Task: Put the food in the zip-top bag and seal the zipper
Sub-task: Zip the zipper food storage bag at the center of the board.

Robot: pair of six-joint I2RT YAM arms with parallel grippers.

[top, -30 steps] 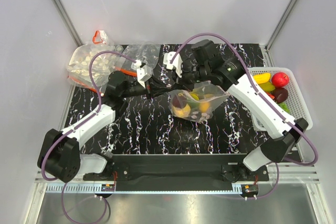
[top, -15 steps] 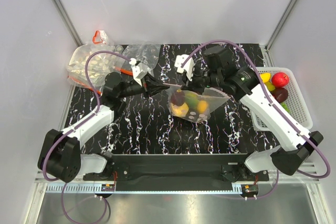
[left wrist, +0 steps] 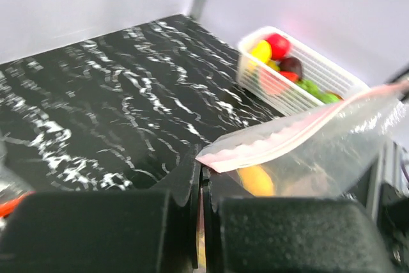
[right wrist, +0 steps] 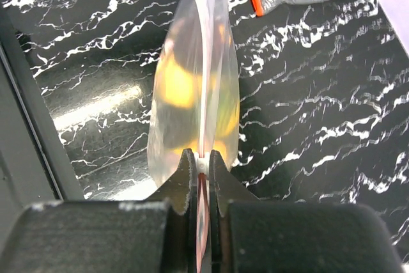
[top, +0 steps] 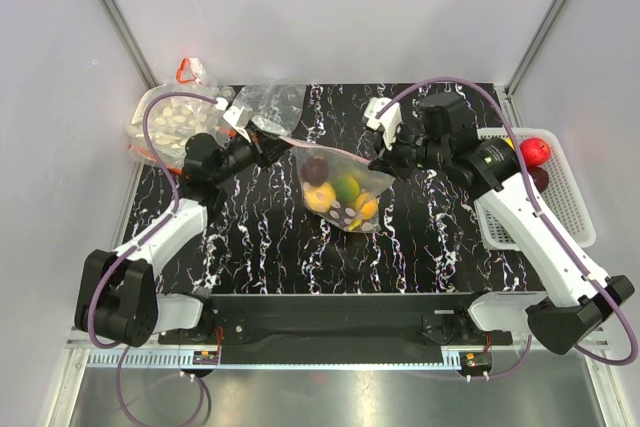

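Top external view has the bag (top: 340,190) strung between both arms over the middle of the worktop (top: 260,237), loaded with food (top: 333,193): dark purple, yellow, green and orange pieces. The left gripper (top: 283,146) is clamped on the zipper (top: 335,156) at its 10 o'clock end, and the right gripper (top: 386,162) is clamped short of the 3 o'clock end, so the strip runs taut between them.

From the left wrist, the left gripper (left wrist: 199,172) has its jaws together on the bag's corner, and the zipper (left wrist: 287,135) leads away as one flat pink band. From the right wrist, the right gripper (right wrist: 199,165) pinches the zipper (right wrist: 204,94) edge-on. The two lips lie together as one thin line, but I cannot tell whether they are locked along the whole length.

Risks, as I judge them:
- Each hold is only a thin pinch of slick film. If either arm pulls outward harder, the film may slide out, and the loaded bag would swing or drop.
- If part of the zipper is unlocked, the weight of the food could pop it open once tension is let off or the bag tips.
- Letting go with one gripper first would leave the whole load hanging on the other grip.
- The clear bag (top: 268,102) lies just beside the left gripper at 11 o'clock, and drawing that arm back could snag it.
- The basket (top: 570,209) at 3 o'clock holds more pieces, among them a red fruit (top: 534,151), so sealing now may leave food outside.
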